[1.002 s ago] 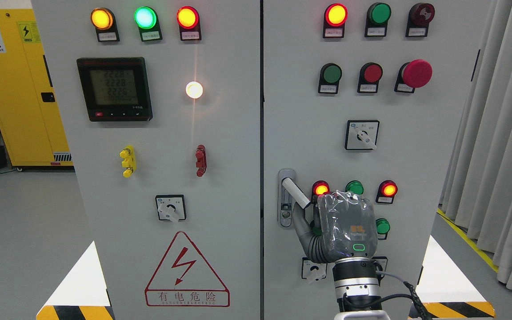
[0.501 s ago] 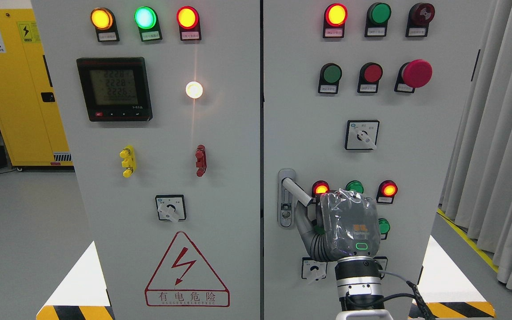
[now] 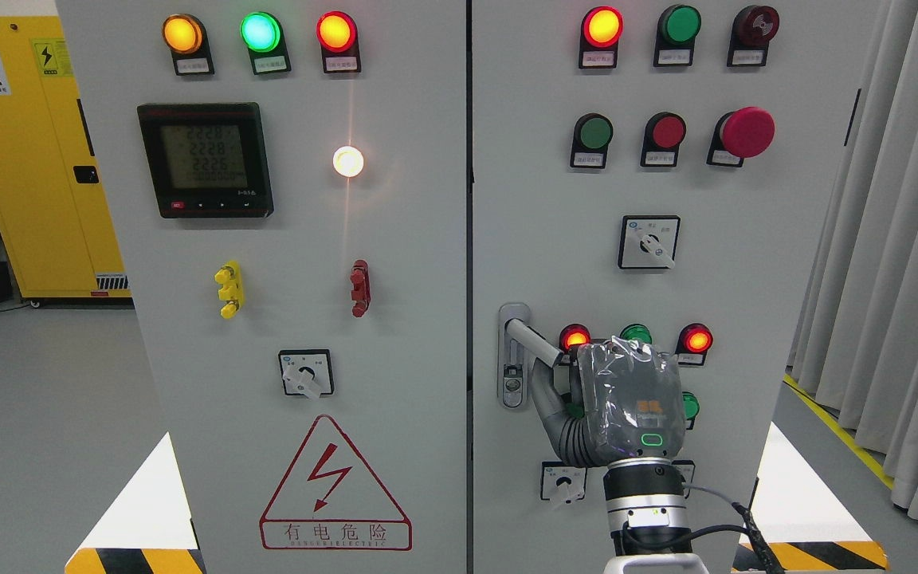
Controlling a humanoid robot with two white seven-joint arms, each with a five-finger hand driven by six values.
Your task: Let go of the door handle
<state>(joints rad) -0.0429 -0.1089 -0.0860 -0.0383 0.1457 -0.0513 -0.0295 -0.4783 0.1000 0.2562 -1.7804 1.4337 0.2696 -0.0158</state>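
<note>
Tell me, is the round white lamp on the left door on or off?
On. The white lamp glows brightly and throws a vertical streak of glare on the left door.

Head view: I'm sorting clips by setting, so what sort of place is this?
Likely an industrial electrical room or test lab: a grey control cabinet with indicator lamps, a digital meter, and a yellow safety cabinet behind.

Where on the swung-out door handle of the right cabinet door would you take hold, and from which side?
Grip the door handle on its free grey lever, near the outer end, not the lock plate on the door. The lever slants down to the right, standing out from the panel, so come from the front and lower right, where the right robot hand is, with fingers wrapping across it.
</note>
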